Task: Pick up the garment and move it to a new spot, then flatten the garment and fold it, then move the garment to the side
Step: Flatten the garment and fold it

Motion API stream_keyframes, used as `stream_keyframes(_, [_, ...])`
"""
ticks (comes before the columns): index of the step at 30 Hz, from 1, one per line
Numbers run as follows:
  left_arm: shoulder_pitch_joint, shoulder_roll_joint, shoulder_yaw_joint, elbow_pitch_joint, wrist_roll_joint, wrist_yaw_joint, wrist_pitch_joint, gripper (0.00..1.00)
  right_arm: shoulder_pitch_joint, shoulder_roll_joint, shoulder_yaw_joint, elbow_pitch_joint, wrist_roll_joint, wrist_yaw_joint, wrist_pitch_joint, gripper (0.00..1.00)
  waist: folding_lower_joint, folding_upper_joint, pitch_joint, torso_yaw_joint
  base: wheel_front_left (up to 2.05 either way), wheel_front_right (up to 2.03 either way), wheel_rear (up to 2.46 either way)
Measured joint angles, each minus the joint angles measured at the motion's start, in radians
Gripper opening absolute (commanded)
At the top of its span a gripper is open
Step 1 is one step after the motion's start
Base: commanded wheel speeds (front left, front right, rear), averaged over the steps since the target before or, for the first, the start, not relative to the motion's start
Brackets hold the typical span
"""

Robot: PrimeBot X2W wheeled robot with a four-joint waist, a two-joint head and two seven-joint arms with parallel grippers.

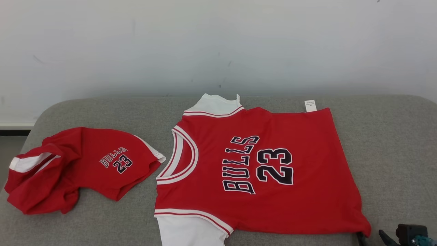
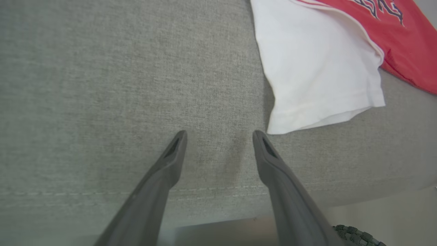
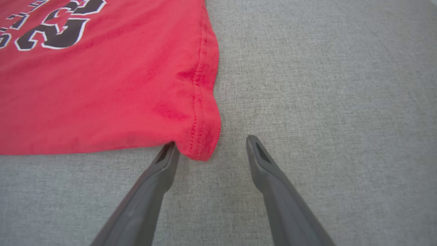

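Looking down from the head camera, I saw the red jersey point(image 1: 269, 171) spread flat on the middle of the grey cushion point(image 1: 392, 143), "BULLS 23" facing up. My left wrist camera showed its white sleeve point(image 2: 317, 68) near the parted, empty left gripper point(image 2: 219, 136). The right wrist camera showed the hem corner point(image 3: 201, 136) just beside one finger of the parted, empty right gripper point(image 3: 211, 143).

Crumpled red shorts point(image 1: 82, 167) printed BULLS 23, with white side stripes, lie at the left of the grey fabric cushion point(image 1: 392, 136); a scuffed white wall point(image 1: 218, 44) stands behind
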Motion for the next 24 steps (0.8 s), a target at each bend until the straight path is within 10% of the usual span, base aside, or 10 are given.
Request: stream_keyframes(24, [-0.004, 0.065, 0.160, -0.157, 0.049, 0.060, -0.161, 1.00, 0.042, -0.051, -0.075, -0.293, 0.020, -0.011, -0.067, 1.00, 0.0000, 0.0000, -0.007, -0.043, 0.00, 0.00, 0.00])
